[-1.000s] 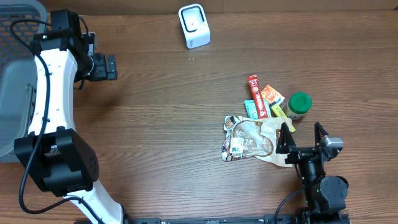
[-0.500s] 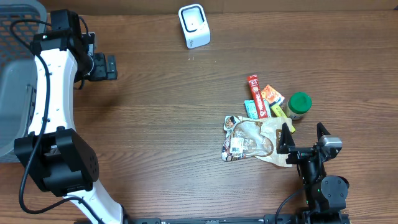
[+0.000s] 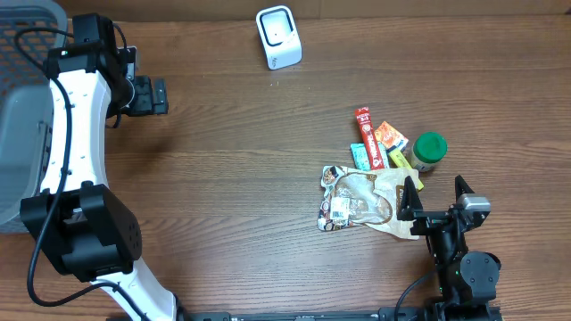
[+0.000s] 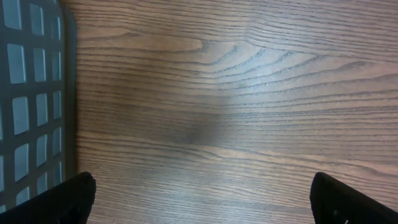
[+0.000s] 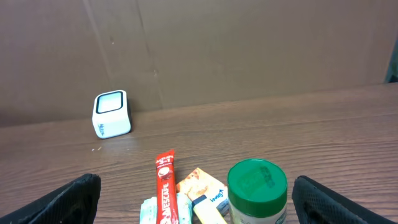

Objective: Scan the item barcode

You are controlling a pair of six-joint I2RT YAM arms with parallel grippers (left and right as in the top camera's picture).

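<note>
Overhead, the right gripper (image 3: 434, 198) is seen spread wide and empty, the snack bag (image 3: 352, 198) lying just beside it on the table (image 3: 223, 178); the left gripper (image 3: 161, 95), likewise spread, is seen well apart from the bag.

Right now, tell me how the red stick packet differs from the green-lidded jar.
The red stick packet is flat, long and narrow; the green-lidded jar is round and bulky. The packet lies flat on the table; the jar stands upright, lid on top. The packet is red with white print; the jar has a green lid over a pale body. Both sit in the same cluster, neither held.
</note>
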